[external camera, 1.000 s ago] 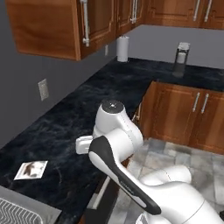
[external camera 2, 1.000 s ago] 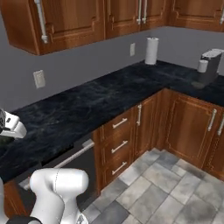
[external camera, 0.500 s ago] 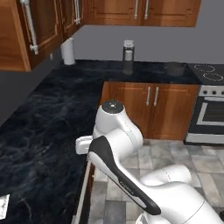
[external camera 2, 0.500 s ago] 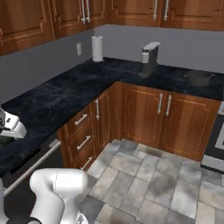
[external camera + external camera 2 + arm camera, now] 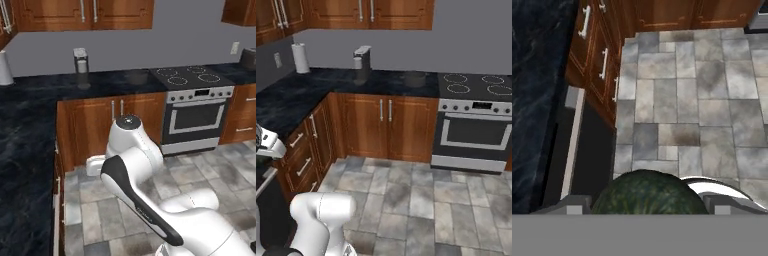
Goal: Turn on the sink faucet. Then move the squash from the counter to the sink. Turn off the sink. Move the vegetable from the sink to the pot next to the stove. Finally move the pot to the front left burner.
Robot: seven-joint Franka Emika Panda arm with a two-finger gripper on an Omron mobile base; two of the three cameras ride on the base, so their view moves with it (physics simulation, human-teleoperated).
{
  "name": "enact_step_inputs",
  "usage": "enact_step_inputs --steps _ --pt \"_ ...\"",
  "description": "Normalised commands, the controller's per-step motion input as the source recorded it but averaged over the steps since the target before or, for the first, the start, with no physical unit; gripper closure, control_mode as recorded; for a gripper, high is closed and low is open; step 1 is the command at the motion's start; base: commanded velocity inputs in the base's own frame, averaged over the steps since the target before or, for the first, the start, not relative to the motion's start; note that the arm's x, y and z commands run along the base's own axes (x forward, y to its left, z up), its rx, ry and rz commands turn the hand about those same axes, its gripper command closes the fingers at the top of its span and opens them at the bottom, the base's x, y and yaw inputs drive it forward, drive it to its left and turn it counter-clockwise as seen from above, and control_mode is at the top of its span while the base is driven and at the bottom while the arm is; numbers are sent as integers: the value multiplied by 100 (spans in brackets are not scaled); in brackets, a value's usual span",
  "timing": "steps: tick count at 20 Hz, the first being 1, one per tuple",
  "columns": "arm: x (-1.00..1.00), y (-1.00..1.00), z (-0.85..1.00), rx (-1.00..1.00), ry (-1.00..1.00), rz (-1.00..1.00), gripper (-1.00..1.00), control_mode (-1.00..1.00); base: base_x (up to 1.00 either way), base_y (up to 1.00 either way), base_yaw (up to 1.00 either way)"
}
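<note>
Base swung: stove [image 5: 192,76], pot [image 5: 414,78] ahead.

A home kitchen: black marble counter [image 5: 316,90], wooden cabinets [image 5: 381,125], stove [image 5: 192,77] with oven, tiled floor [image 5: 687,100].

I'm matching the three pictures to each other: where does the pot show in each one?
Left base view: the pot sits on the counter, upper middle, just left of the stove.
Right base view: the pot is upper middle, again left of the stove.
Hand view: not in it.
Shared landmark: the stove.
</note>
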Motion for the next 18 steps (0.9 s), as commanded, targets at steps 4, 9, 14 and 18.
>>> enact_step_inputs --steps 4,9,14,18 --pt "0 0 0 0 0 0 100 100 27 -53 -45" --pt "0 0 0 0 0 0 100 100 44 -50 -37" --pt "0 0 0 0 0 0 100 100 62 -65 -20" --pt "0 0 0 0 0 0 100 100 69 -65 -12"
